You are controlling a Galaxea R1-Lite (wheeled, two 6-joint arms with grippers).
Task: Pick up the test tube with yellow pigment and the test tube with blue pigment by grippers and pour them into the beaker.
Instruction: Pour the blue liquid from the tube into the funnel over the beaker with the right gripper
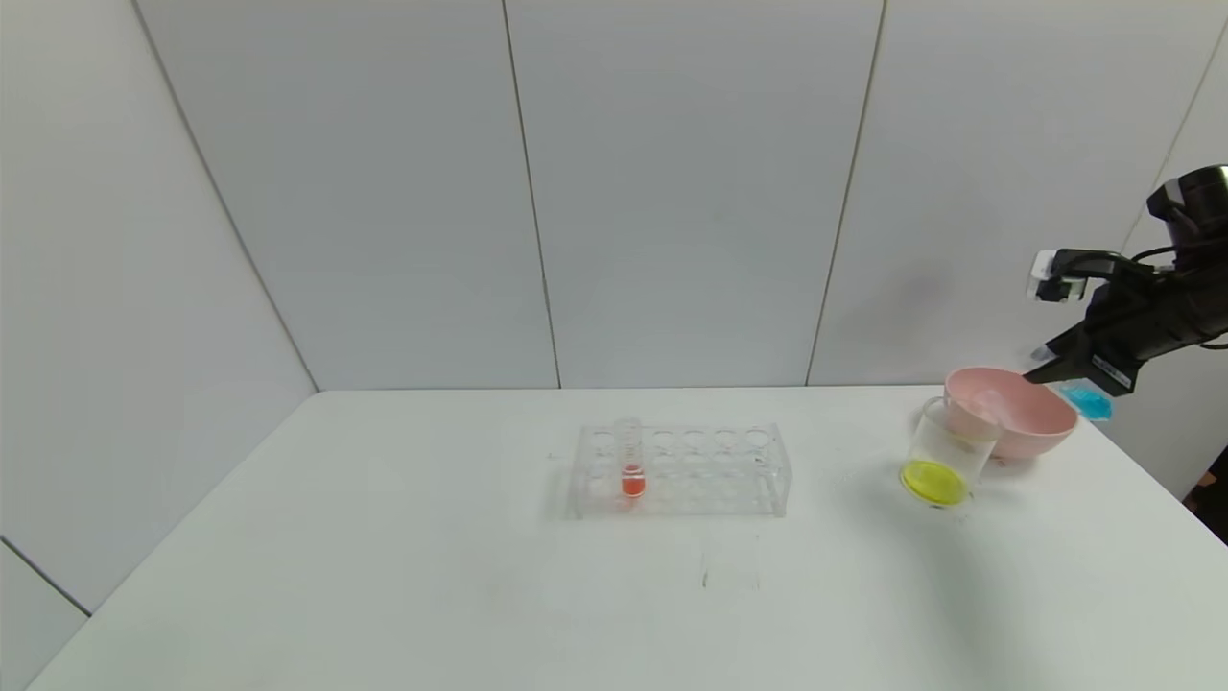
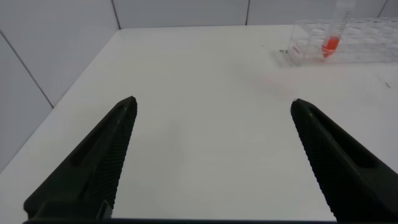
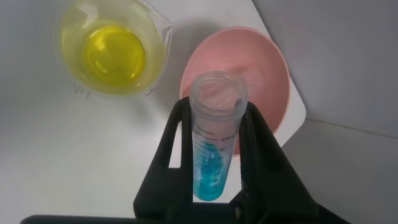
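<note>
White counter (image 1: 403,576) carries everything, one surface, bare at the near edge. One clear many-holed rack (image 1: 683,470) at centre, holding one tube with red-orange liquid (image 1: 630,468) in a left-hand hole. One pink bowl (image 1: 1007,413) far right, with one beaker (image 1: 945,465) just beside it on its near-left side, a layer of yellow liquid in its bottom. Two tools: right tool (image 3: 214,134) raised over the far right edge past the bowl, clamped tight on the test tube with blue pigment (image 3: 214,140), tube open-topped, blue liquid low in it. Printed graduation marks on that tube, figures not legible. Left tool (image 2: 211,162) low over the left counter, jaws spread wide, holding nothing. Yellow tube not in view.
</note>
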